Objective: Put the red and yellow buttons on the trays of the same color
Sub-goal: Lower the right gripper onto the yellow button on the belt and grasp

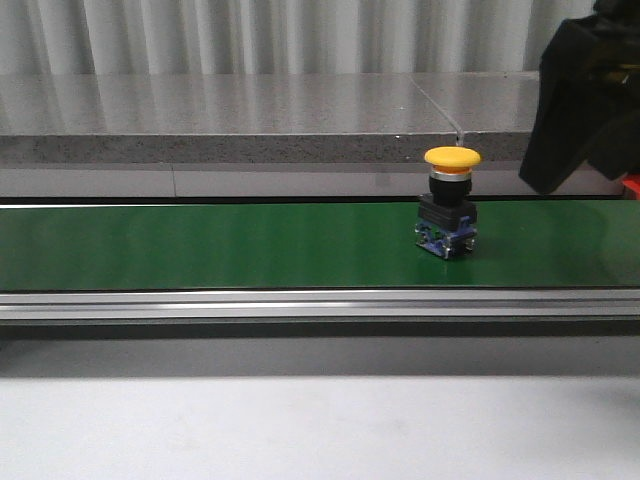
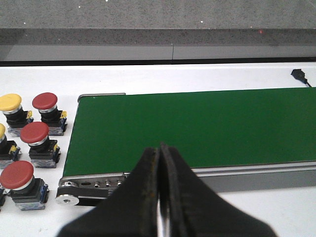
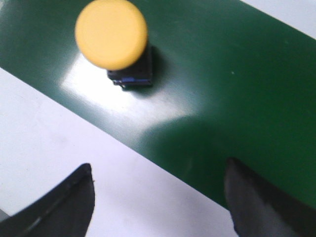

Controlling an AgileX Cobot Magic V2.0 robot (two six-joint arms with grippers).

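There, the yellow button (image 1: 451, 200) stood upright on the green belt (image 1: 200, 245), toward the right side of it, with its round yellow cap on top and its dark body below. No yellow tray could be seen in any picture, so I could not tell where it had to go. The right gripper (image 3: 158, 197) hung above and a bit to the side of the button, its two fingers spread wide with nothing between them. The left gripper (image 2: 159, 197) was squeezed shut on nothing, near the end of the belt. Beside that end, on the white table (image 2: 197, 74), sat more red buttons (image 2: 45, 101) and two more yellow ones (image 2: 10, 102). The button looked tall and top-heavy, so a finger bumping the cap could tip it over. A grab on the smooth cap might also slip.
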